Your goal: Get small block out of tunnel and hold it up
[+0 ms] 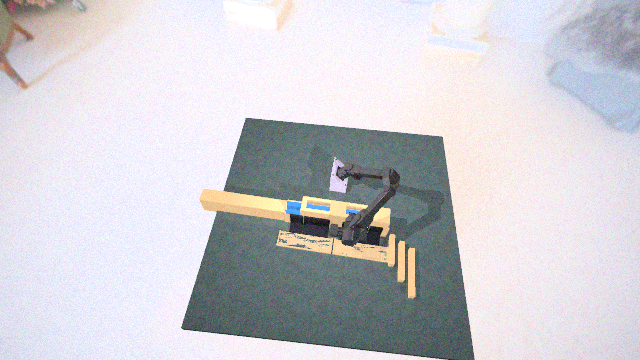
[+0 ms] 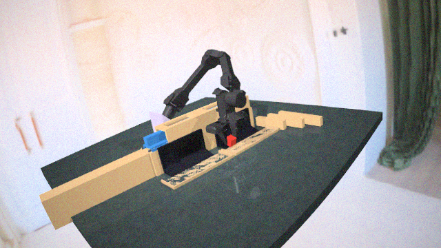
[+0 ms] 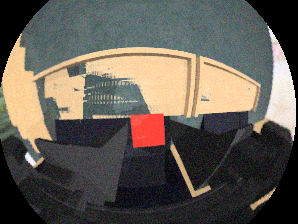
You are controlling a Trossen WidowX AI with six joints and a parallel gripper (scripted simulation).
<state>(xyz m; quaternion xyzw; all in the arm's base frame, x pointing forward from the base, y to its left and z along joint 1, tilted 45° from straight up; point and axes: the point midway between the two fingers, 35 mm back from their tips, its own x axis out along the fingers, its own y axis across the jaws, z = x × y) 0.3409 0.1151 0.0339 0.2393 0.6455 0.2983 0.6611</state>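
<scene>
The tunnel (image 1: 337,207) (image 2: 193,122) is a tan housing with dark openings along its front. A blue piece (image 1: 293,207) (image 2: 155,139) sticks out at its left end, and blue shows through the top slots in the top view. The red block (image 2: 231,140) (image 3: 148,131) is at the right front opening, low down by the tan strip. My gripper (image 2: 230,137) points down there, its fingers partly closed on either side of the block. In the wrist view narrow gaps seem to remain between fingers and block. The top view hides the block behind the arm.
Two flat tan panels (image 1: 305,242) (image 2: 198,170) (image 3: 165,80) lie along the tunnel's front. A long tan beam (image 1: 245,204) (image 2: 96,184) extends left past the table edge. Three tan rods (image 1: 401,260) (image 2: 311,119) lie beyond the right end. The arm's base has a pale plate (image 1: 338,185).
</scene>
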